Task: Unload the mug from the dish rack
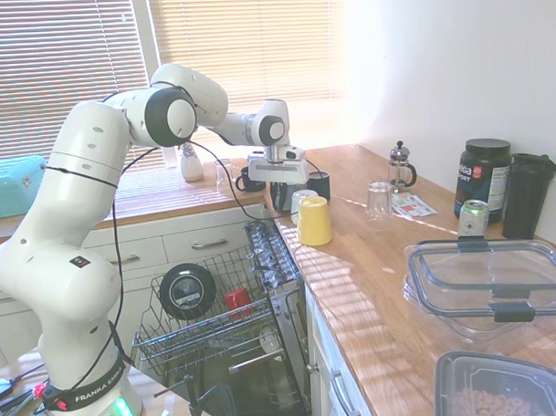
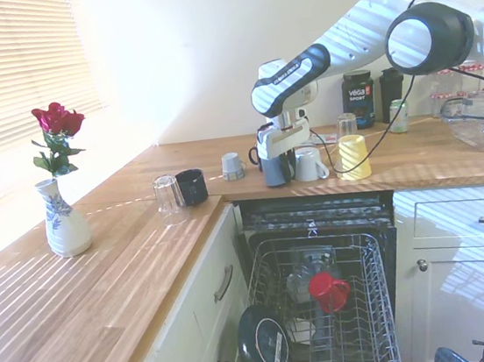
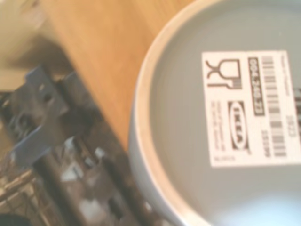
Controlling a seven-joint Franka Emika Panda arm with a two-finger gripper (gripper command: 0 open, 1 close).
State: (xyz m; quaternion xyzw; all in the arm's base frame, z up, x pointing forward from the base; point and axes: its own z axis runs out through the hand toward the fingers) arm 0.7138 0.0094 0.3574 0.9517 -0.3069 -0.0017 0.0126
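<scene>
Right beside claw's fingertips, mug (image 2: 274, 171), upside down on counter (image 2: 144, 246)

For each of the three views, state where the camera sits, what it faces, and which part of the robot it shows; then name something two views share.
First exterior: beside the arm's base, facing along the counter; whole arm shows.
Second exterior: over the corner worktop, facing the dish rack; forearm and gripper show.
Wrist: directly above the mug, showing its labelled base; no robot parts.
Shared: both exteriors show the yellow cup.

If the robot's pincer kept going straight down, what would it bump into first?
The wooden countertop near its edge, right below the pincer's tips; they are already down beside the upside-down grey-blue mug.
</scene>
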